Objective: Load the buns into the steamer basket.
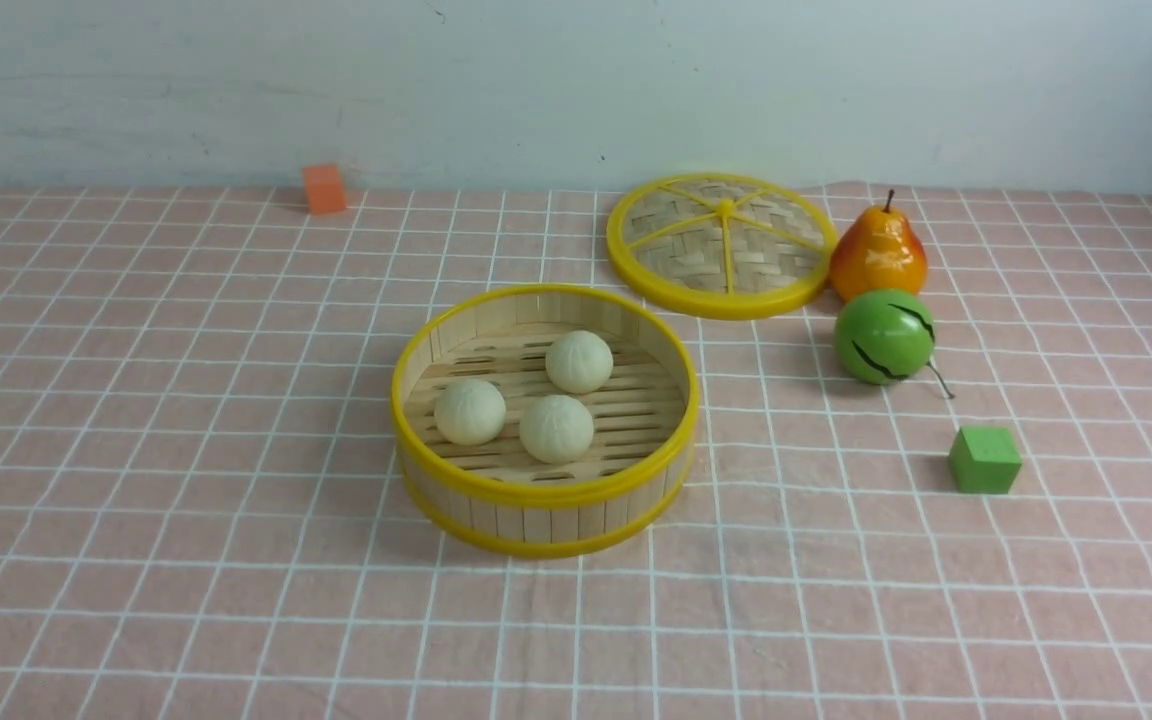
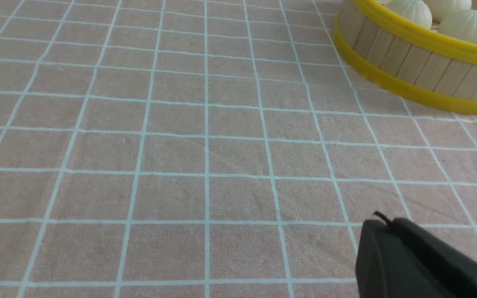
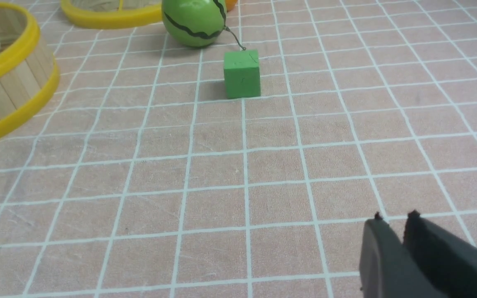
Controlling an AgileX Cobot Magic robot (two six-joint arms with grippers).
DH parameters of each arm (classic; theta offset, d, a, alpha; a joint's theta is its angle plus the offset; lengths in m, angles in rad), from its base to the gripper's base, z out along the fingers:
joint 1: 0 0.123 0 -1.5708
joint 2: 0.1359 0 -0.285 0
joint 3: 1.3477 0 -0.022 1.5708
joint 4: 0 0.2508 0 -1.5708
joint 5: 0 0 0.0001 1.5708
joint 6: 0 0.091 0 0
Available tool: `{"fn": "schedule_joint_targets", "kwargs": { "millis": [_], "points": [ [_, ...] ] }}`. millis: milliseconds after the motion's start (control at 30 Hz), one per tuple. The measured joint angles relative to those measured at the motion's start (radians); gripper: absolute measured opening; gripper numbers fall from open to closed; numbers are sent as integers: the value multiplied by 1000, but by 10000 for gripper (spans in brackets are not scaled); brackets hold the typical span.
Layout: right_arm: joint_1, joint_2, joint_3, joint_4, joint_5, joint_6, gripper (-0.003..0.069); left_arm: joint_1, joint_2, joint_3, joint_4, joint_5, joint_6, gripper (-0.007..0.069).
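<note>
Three cream-white buns (image 1: 470, 411), (image 1: 579, 361), (image 1: 556, 428) lie inside the steamer basket (image 1: 536, 495) at the table's middle. Neither arm shows in the front view. In the left wrist view my left gripper (image 2: 387, 223) is shut and empty, low over bare cloth. The basket (image 2: 408, 62) with its buns (image 2: 466, 27) is well away from it. In the right wrist view my right gripper (image 3: 396, 219) has its jaws nearly together with nothing between them. It is over bare cloth, apart from the basket (image 3: 10, 87).
The woven lid (image 1: 722, 245) lies flat behind and right of the basket. An orange pear (image 1: 877, 255), a green fruit with black cracks (image 1: 883, 337) and a green cube (image 1: 984, 460) stand at the right. An orange cube (image 1: 324, 188) sits at the back left.
</note>
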Motion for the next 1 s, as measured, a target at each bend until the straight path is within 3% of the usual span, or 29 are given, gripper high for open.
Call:
{"fn": "schedule_joint_targets", "kwargs": {
  "millis": [1000],
  "points": [
    [0,0,-1,0,0,0,125,0,0,0,0,0,0,-14]
  ]
}}
